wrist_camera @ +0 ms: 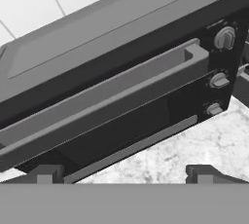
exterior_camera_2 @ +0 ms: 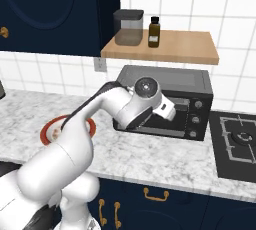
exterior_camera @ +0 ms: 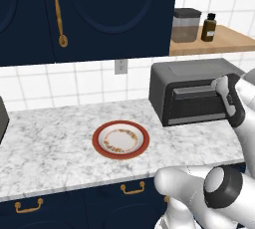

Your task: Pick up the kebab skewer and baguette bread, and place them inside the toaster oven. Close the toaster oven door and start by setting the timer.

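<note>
Marble counter (exterior_camera: pixel 50 148) is seen nearest, and on it a red-rimmed plate (exterior_camera: pixel 121 140) with a patterned centre, nothing made out on it. Just past the plate, the gripper (wrist_camera: pixel 124 173) is held before the toaster oven (exterior_camera_2: pixel 165 101), its finger tips (wrist_camera: pixel 44 173) spread wide apart and clamped on nothing. The toaster oven door (wrist_camera: pixel 104 103) is shut, its bar handle running across the front, with three knobs (wrist_camera: pixel 224 38) stacked beside it. Whether the kebab skewer or baguette lies inside cannot be told. Higher up, a wooden shelf (exterior_camera_2: pixel 175 49) is loaded with a canister (exterior_camera_2: pixel 128 26) and a dark bottle (exterior_camera_2: pixel 154 32), against white tiles.
</note>
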### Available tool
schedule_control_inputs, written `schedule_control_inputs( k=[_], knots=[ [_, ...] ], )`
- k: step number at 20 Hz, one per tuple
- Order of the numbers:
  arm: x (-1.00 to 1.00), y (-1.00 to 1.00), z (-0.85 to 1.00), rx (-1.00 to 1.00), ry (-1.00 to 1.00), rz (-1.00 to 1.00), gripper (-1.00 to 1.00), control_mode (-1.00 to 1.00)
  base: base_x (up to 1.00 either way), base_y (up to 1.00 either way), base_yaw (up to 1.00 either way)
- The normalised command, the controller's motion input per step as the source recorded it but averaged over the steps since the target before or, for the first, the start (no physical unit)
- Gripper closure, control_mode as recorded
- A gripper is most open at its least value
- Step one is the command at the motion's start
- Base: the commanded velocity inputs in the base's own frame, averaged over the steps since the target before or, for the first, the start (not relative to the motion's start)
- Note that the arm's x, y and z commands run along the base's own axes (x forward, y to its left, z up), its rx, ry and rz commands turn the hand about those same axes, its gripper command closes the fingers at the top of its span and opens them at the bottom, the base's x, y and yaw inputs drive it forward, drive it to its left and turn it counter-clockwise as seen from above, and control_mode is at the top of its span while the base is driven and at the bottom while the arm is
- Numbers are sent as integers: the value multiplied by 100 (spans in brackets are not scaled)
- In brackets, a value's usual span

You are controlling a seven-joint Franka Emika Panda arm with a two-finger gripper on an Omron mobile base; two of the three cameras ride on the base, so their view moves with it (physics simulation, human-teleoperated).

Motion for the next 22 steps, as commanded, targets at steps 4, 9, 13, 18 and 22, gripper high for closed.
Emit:
schedule_control_inputs(
  k=[4,9,13,18,22],
  knots=[
    [-16,-40,-1,-2,0,7,-100,-100,0,0,0],
    [-2,-53,-11,0,-7,14,-100,-100,0,0,0],
    [-6,-53,-9,-2,-29,14,-100,-100,0,0,0],
    [-3,-65,0,-4,-31,10,-100,-100,0,0,0],
    [2,-49,-1,-15,-31,7,-100,-100,0,0,0]
  ],
)
